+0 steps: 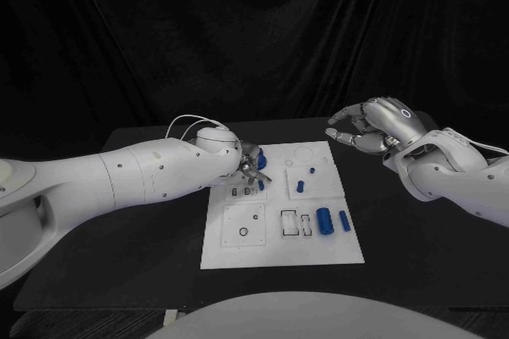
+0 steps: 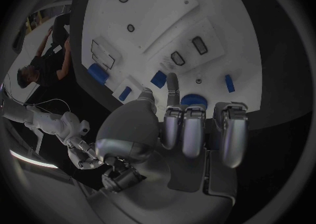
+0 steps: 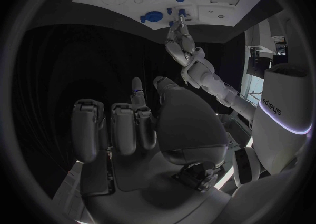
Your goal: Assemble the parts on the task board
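Silver left hand (image 1: 248,166) reaches over the flat white task board's (image 1: 281,254) far-left edge, fingers curled — grip unclear; silver right hand (image 1: 371,126) hovers off its far-right corner, curled, empty.

You are looking down at a black table (image 1: 127,243) with the white task board (image 1: 278,258) in the middle. Your left hand (image 1: 250,168) reaches over the board's far left part, fingers down among small blue parts (image 1: 300,184). Two larger blue cylinders (image 1: 333,221) lie nearer, toward the right edge. Your right hand (image 1: 371,126) hovers beyond the board's far right corner, fingers curled, holding nothing.
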Tool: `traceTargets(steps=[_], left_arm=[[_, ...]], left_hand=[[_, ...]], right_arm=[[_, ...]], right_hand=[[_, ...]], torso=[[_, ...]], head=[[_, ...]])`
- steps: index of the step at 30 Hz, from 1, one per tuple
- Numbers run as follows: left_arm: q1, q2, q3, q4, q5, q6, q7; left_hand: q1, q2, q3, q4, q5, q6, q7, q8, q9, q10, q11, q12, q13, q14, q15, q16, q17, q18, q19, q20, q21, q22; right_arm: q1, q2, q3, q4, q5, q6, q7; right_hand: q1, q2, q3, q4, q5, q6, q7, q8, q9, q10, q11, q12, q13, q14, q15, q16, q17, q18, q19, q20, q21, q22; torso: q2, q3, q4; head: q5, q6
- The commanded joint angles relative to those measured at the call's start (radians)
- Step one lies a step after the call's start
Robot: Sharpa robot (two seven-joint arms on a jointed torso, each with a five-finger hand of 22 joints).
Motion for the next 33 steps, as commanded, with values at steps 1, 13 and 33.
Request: traceTargets(steps=[1, 13, 33], left_arm=[[-0.003, 0.005, 0.001, 0.000, -0.002, 0.022, 0.018], [-0.006, 0.013, 0.001, -0.006, -0.002, 0.021, 0.027], [-0.008, 0.024, 0.001, -0.019, -0.002, 0.026, 0.034]], left_hand=[[0.008, 0.002, 0.006, 0.000, 0.007, 0.005, 0.001, -0.007, 0.002, 0.108, -0.001, -0.004, 0.263, 0.104, 0.000, 0.003, 0.263, -0.008, 0.062, 0.004, -0.004, 0.222], [0.031, 0.001, 0.024, -0.018, 0.024, 0.004, 0.001, -0.032, 0.008, 0.108, -0.002, -0.004, 0.263, 0.104, -0.002, 0.003, 0.263, -0.007, 0.059, 0.001, -0.007, 0.220], [0.052, 0.002, 0.045, -0.039, 0.049, -0.001, 0.004, -0.058, 0.012, 0.108, 0.000, -0.004, 0.263, 0.104, -0.001, 0.003, 0.263, -0.006, 0.055, 0.001, -0.010, 0.217]], right_arm=[[-0.002, -0.001, 0.001, -0.001, -0.001, 0.005, -0.022], [-0.003, -0.001, 0.001, -0.001, 0.001, 0.007, -0.026], [-0.003, -0.004, 0.001, 0.000, 0.008, 0.012, -0.031]], right_hand=[[0.008, 0.000, 0.007, 0.001, 0.006, 0.007, 0.000, -0.007, 0.001, 0.103, 0.008, 0.004, 0.263, 0.086, 0.008, 0.002, 0.157, 0.002, 0.062, 0.005, -0.004, 0.229], [0.009, 0.000, 0.007, 0.001, 0.007, 0.006, 0.000, -0.008, 0.001, 0.103, 0.008, 0.004, 0.263, 0.085, 0.008, 0.001, 0.155, 0.003, 0.061, 0.005, -0.005, 0.229], [0.016, 0.005, 0.013, 0.001, 0.010, 0.007, 0.000, -0.009, 0.001, 0.103, 0.008, 0.004, 0.263, 0.085, 0.008, 0.001, 0.155, 0.003, 0.060, 0.005, -0.007, 0.228]], torso=[[0.000, 0.0004, -0.0005], [-0.001, 0.0007, -0.0004], [-0.001, 0.0010, -0.0004]], head=[[-0.001, 0.000], [-0.003, 0.000], [-0.009, 0.000]])
